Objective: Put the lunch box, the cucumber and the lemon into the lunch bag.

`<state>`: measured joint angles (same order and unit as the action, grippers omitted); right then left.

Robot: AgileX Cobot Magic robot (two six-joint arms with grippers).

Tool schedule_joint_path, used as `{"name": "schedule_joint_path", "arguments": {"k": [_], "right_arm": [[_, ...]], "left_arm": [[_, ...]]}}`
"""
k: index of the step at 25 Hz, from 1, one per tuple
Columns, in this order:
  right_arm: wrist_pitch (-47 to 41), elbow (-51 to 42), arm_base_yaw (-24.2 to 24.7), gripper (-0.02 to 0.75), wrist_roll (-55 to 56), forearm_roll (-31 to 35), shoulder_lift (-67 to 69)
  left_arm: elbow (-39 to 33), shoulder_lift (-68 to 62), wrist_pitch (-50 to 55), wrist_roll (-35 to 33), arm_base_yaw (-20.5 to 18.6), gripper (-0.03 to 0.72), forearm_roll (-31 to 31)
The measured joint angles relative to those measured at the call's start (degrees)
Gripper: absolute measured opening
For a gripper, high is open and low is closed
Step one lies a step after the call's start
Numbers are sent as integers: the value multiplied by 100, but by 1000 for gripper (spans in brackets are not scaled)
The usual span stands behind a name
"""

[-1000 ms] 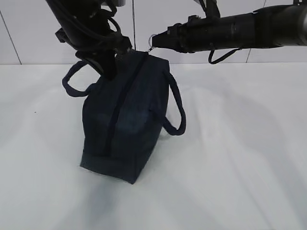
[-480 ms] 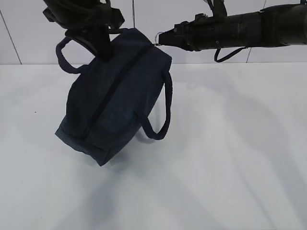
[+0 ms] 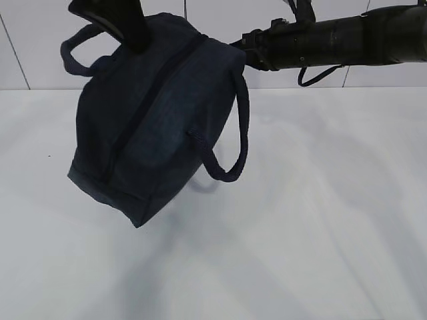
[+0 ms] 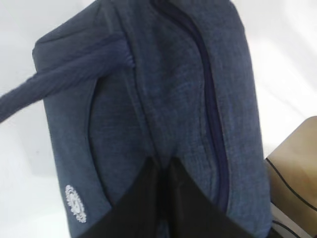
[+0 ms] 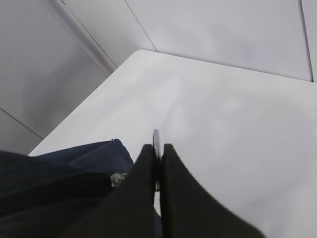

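The lunch bag (image 3: 157,113) hangs tilted, clear of the worktop (image 3: 320,220), its lower corner above bare surface. The left gripper (image 4: 162,171) pinches the bag's fabric beside the zipper (image 4: 210,114); the right gripper (image 5: 157,153) clamps the ring pull (image 5: 156,139) at the bag's upper end.

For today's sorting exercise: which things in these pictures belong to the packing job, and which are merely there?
Belongs: lunch bag, zipper closed, lifted off the table; silver ring pull; left gripper pinching the bag's fabric; right gripper shut on the ring.

Merely there: white table.
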<state>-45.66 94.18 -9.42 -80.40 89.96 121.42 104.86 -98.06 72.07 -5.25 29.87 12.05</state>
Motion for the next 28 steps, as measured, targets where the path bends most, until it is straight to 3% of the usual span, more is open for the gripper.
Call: {"name": "schedule_joint_path", "arguments": {"k": [14, 21, 23, 28], "right_arm": [[-356, 21, 0, 1, 61, -115, 0], [-439, 21, 35, 10, 61, 160, 12], [-439, 21, 38, 62, 61, 271, 23], [-467, 21, 47, 312, 61, 481, 23]], "left_arm": [[0, 289, 21, 0, 0, -6, 4], [0, 127, 57, 0, 0, -6, 11], [0, 10, 57, 0, 0, -6, 11], [0, -166, 70, 0, 0, -6, 11]]}}
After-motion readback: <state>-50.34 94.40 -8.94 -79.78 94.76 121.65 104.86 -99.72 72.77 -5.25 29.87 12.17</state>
